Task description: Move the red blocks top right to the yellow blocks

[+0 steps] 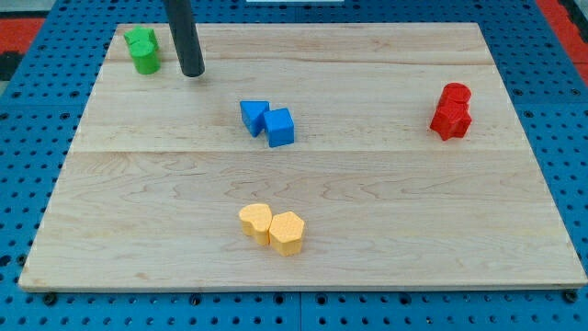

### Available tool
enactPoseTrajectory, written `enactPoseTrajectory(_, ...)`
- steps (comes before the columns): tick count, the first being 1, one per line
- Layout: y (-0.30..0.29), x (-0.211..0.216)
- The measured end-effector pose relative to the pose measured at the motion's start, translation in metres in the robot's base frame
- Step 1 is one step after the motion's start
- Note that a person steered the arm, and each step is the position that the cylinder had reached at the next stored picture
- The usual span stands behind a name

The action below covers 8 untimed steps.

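Two red blocks (452, 110) are seen touching each other at the view's right, far from two yellow blocks (273, 227) near the view's bottom. Two blue blocks (268, 121) sit between. My tip (192, 72) is placed beside the green blocks (142, 50), top left.

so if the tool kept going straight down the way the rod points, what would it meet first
Only the pale wooden board: my tip already rests on it, just right of the green blocks, apparently not touching them.
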State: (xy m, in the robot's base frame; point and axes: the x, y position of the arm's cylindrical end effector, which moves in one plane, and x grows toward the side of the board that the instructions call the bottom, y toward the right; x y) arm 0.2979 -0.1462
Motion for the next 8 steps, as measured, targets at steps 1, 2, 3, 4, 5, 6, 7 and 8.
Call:
enactPoseTrajectory(1,-0.001,0.0)
enactPoseTrajectory(2,-0.004,0.0)
enactPoseTrajectory(3,-0.002,0.0)
enactPoseTrajectory(4,0.005,0.0)
enactPoseTrajectory(5,0.005,-0.002)
enactPoseTrajectory(6,0.008,-0.005)
enactPoseTrajectory(7,0.048,-0.007)
enactPoseTrajectory(8,0.131,-0.019)
